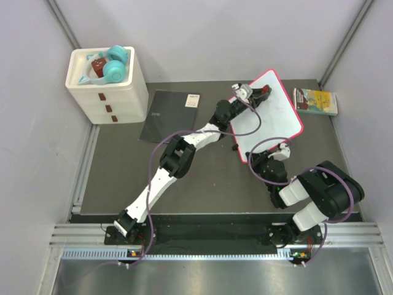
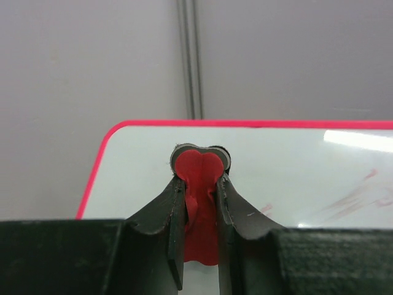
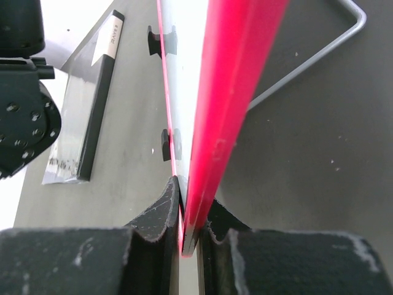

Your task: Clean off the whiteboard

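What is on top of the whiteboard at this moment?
The left hand holds a red eraser-like piece over the whiteboard; faint reddish smears lie to its right. The surface beneath the piece is covered, so marks there cannot be seen.

A: The top view is bright and even. Light falls from above, with only soft shadows on the dark desk (image 1: 123, 178).

B: Yes. In the left wrist view the whiteboard (image 2: 288, 184) has a white glare stripe at the far right; the red eraser (image 2: 196, 172) shows no shine.

A: In the right wrist view its red frame, very near the lens, is out of focus, and the far left corner is burnt to white.
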`<action>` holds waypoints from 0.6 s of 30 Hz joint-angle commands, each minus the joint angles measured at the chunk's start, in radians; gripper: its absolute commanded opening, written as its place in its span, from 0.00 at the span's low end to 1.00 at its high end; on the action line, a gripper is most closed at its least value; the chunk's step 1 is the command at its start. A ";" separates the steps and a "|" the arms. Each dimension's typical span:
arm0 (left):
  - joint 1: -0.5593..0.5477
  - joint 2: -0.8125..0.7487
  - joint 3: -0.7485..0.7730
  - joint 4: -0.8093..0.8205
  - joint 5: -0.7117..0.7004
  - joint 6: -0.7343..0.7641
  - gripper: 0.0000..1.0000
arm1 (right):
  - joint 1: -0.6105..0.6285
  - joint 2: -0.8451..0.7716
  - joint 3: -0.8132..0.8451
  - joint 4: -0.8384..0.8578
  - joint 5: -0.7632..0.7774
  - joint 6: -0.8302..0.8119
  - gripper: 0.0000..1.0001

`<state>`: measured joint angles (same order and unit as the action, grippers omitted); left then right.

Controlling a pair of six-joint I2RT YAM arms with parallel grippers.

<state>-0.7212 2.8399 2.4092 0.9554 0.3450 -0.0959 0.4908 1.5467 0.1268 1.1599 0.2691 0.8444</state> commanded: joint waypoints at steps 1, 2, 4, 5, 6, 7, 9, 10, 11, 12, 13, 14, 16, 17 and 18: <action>0.016 0.009 -0.044 0.008 0.026 -0.033 0.00 | 0.060 0.055 -0.033 -0.388 -0.180 -0.123 0.00; 0.011 0.004 -0.048 0.028 0.029 -0.050 0.00 | 0.060 0.056 -0.033 -0.388 -0.182 -0.125 0.00; 0.005 -0.010 -0.050 0.058 0.060 -0.082 0.00 | 0.061 0.059 -0.033 -0.387 -0.180 -0.125 0.00; -0.006 -0.016 -0.050 0.071 0.077 -0.085 0.00 | 0.060 0.059 -0.032 -0.387 -0.180 -0.125 0.00; -0.012 -0.034 -0.055 0.078 0.101 -0.093 0.00 | 0.061 0.059 -0.033 -0.388 -0.180 -0.125 0.00; -0.024 -0.045 -0.068 0.086 0.112 -0.100 0.00 | 0.061 0.059 -0.032 -0.388 -0.180 -0.125 0.00; -0.037 -0.066 -0.087 0.124 0.147 -0.114 0.00 | 0.060 0.059 -0.030 -0.388 -0.182 -0.126 0.00; -0.049 -0.083 -0.102 0.138 0.161 -0.117 0.00 | 0.061 0.059 -0.030 -0.388 -0.180 -0.126 0.00; -0.053 -0.088 -0.102 0.146 0.167 -0.125 0.00 | 0.061 0.061 -0.030 -0.388 -0.182 -0.126 0.00; -0.057 -0.094 -0.099 0.154 0.172 -0.145 0.00 | 0.061 0.061 -0.030 -0.387 -0.180 -0.123 0.00; -0.064 -0.096 -0.098 0.161 0.170 -0.154 0.00 | 0.063 0.062 -0.032 -0.385 -0.180 -0.125 0.00; -0.066 -0.097 -0.097 0.166 0.175 -0.171 0.00 | 0.060 0.061 -0.032 -0.387 -0.180 -0.125 0.00; -0.070 -0.100 -0.102 0.171 0.178 -0.153 0.00 | 0.061 0.058 -0.032 -0.387 -0.180 -0.125 0.00; -0.072 -0.099 -0.101 0.163 0.166 -0.130 0.00 | 0.061 0.058 -0.033 -0.388 -0.180 -0.125 0.00; -0.072 -0.093 -0.096 0.137 0.154 -0.108 0.00 | 0.061 0.058 -0.035 -0.388 -0.180 -0.125 0.00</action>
<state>-0.7502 2.8124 2.3230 1.0927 0.4515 -0.2070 0.4946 1.5471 0.1268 1.1599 0.2729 0.8417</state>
